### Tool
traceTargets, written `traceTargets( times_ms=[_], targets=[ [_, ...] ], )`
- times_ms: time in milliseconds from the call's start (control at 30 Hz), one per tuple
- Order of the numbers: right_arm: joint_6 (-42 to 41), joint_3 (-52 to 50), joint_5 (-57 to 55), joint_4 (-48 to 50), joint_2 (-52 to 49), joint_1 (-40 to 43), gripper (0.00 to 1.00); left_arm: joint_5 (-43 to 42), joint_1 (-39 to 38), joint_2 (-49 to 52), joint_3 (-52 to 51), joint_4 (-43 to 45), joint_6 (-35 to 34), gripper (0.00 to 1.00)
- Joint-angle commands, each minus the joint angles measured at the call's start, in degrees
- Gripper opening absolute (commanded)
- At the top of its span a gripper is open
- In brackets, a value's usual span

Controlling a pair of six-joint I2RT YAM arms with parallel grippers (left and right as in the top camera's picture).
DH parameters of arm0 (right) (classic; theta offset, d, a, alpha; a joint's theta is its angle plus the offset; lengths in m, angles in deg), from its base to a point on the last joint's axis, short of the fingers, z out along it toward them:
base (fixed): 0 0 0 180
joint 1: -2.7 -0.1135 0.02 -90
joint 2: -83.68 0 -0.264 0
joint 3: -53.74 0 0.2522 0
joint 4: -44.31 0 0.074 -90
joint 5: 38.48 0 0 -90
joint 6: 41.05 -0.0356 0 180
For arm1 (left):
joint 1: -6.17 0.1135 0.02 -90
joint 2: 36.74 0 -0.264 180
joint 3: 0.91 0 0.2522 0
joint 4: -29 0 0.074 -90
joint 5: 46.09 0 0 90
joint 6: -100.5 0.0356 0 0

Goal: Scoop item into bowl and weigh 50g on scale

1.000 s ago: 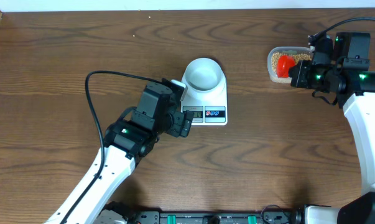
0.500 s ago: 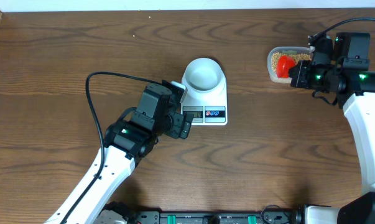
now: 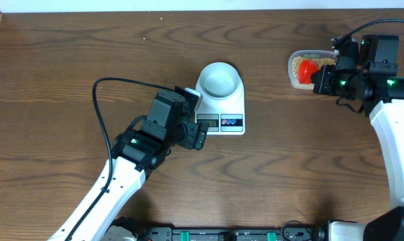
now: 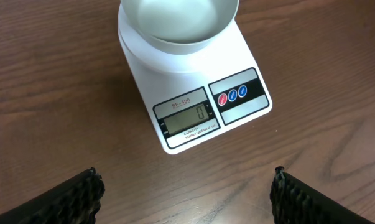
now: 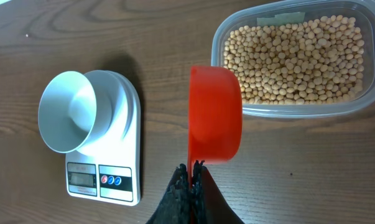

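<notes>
Brown wood-grain table [image 3: 68, 53] fills the overhead view; the pale strip [image 3: 188, 5] at the top may be wall. My left claw [image 4: 186, 182] gapes wide and empty below the scale [image 4: 193, 81] bearing the bowl [image 4: 178, 22], at centre. My right claw [image 5: 191, 167] is pinched tight on the red scoop [image 5: 215, 115] beside the tub [image 5: 361, 102] of beans [image 5: 299, 56], upper right.

A dark brown wood-grain tabletop [image 3: 289, 167] fills the overhead view. Along its far edge runs a white strip [image 3: 188, 5]. Near the far right corner sits a clear plastic tub [image 5: 299, 113], rounded at the corners and open at the top. A red scoop [image 5: 215, 115] hangs at the tub's left end, its round cup turned on its side and overlapping the rim there; whether cup and rim touch cannot be told. A black cable [image 3: 96, 107] loops across the left half of the tabletop. At the near edge lies a dark rail [image 3: 222, 235] with small green parts.
</notes>
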Motion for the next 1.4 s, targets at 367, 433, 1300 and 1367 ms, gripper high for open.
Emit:
traceTargets(
  times_ms=[367, 433, 1300, 1367],
  targets=[
    [0.83, 1.01, -0.07, -0.04, 0.96, 0.33, 0.01, -0.31, 0.24, -0.39, 0.04, -0.13, 0.57, 0.88],
    [0.81, 1.01, -0.04, -0.07, 0.96, 0.33, 0.01, -0.31, 0.24, -0.39, 0.04, -0.13, 0.55, 0.88],
    [1.44, 1.01, -0.24, -1.68, 0.96, 0.33, 0.01, -0.31, 0.24, -0.39, 0.04, -0.13, 0.55, 0.88],
    [1.44, 1.01, -0.24, -2.05, 0.96, 0.33, 0.01, -0.31, 0.24, -0.39, 0.04, -0.13, 0.55, 0.88]
  ],
)
